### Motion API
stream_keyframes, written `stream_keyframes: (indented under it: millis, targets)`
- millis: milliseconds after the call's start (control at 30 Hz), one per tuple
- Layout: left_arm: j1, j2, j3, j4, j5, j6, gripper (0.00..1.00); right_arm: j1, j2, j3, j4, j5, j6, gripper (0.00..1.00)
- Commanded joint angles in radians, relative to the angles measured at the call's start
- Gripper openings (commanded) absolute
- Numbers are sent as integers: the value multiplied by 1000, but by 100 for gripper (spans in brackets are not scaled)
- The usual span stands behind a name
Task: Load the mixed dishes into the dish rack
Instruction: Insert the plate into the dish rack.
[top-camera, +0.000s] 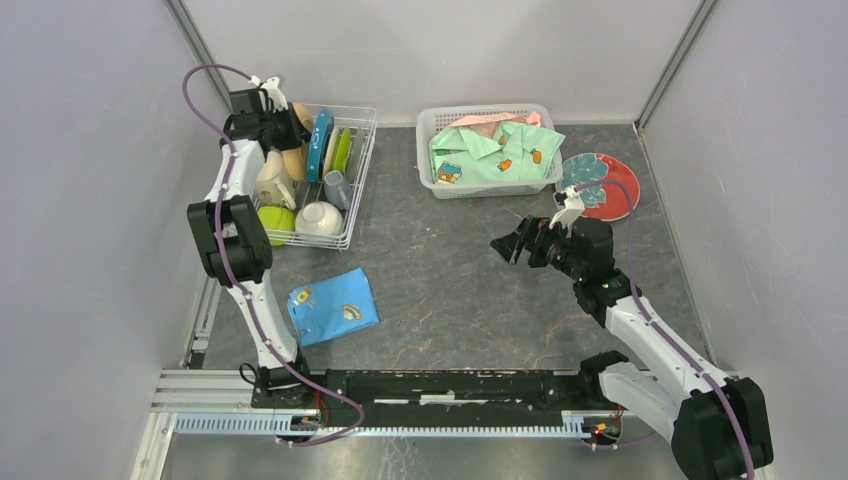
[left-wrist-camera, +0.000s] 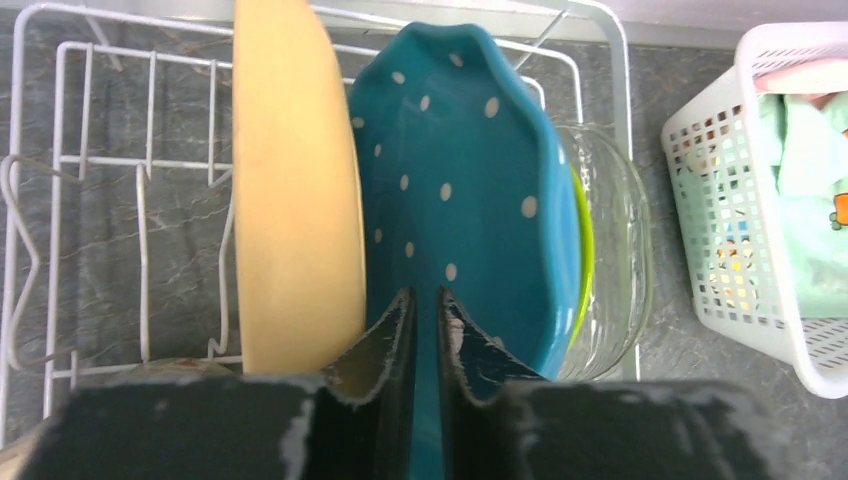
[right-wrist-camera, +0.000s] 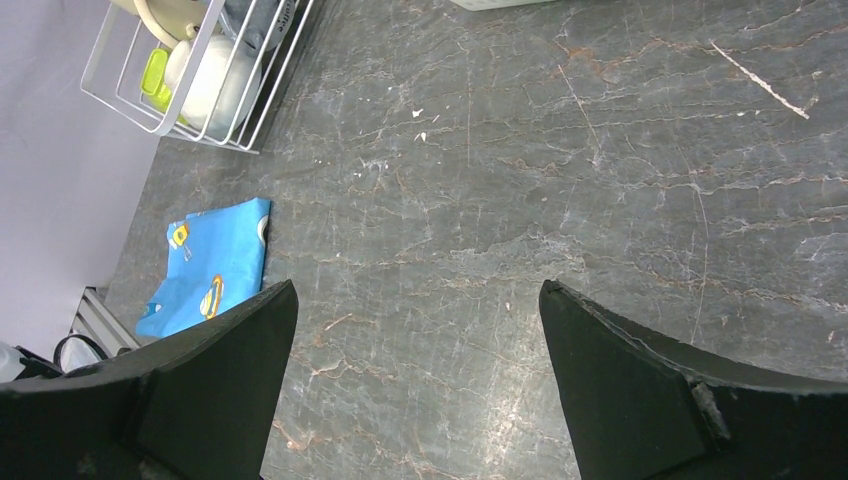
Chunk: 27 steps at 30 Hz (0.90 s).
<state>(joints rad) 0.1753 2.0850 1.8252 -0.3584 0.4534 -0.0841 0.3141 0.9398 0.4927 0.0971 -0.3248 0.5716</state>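
The dish rack (top-camera: 358, 180) stands at the far left, and its white wires (left-wrist-camera: 140, 200) show in the left wrist view. A cream plate (left-wrist-camera: 290, 200), the blue dotted plate (left-wrist-camera: 470, 180), a lime-green plate (left-wrist-camera: 585, 250) and a clear glass dish (left-wrist-camera: 620, 240) stand on edge in it. A white bowl (top-camera: 318, 218), a green cup (top-camera: 275, 220) and a beige mug (top-camera: 272, 182) sit at its near end. My left gripper (left-wrist-camera: 425, 295) is over the rack, jaws nearly together between the cream plate and the blue plate. A red patterned plate (top-camera: 600, 185) lies on the table. My right gripper (top-camera: 520, 245) hangs open and empty over bare table (right-wrist-camera: 415, 300).
A white latticed basket (top-camera: 490, 150) with green clothing stands at the back centre, right of the rack (left-wrist-camera: 740, 200). A folded blue cloth (top-camera: 333, 305) lies on the table in front of the rack, also visible in the right wrist view (right-wrist-camera: 205, 265). Grey walls enclose the table.
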Motion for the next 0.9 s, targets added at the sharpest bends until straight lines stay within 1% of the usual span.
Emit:
stream_keyframes:
  millis: [0,33,67,133,167,300,400,633,767,867]
  targets:
    - [3,-38,59,25,62,18,24,5,1,1,40,-13,-3,98]
    - [3,-49,78,22,63,13,27,5,1,-2,43,-14,-1,98]
    - [4,-57,97,21,61,8,33,4,1,-1,45,-14,0,98]
    - [5,-80,127,22,32,-4,49,6,3,-2,50,-18,4,98]
    - [5,-87,137,22,8,-6,53,6,5,-2,54,-18,7,98]
    - [5,-97,148,6,-110,16,57,6,2,-2,56,-22,8,98]
    - [7,-94,151,-10,-147,35,60,5,-6,-3,48,-18,4,98]
    - [6,-83,144,-24,-165,57,63,6,-14,-8,46,-18,7,98]
    - [7,-59,134,-41,-132,64,52,7,-18,-12,47,-16,8,98]
    - [7,-57,97,-27,-122,59,43,6,-23,-15,47,-18,12,98]
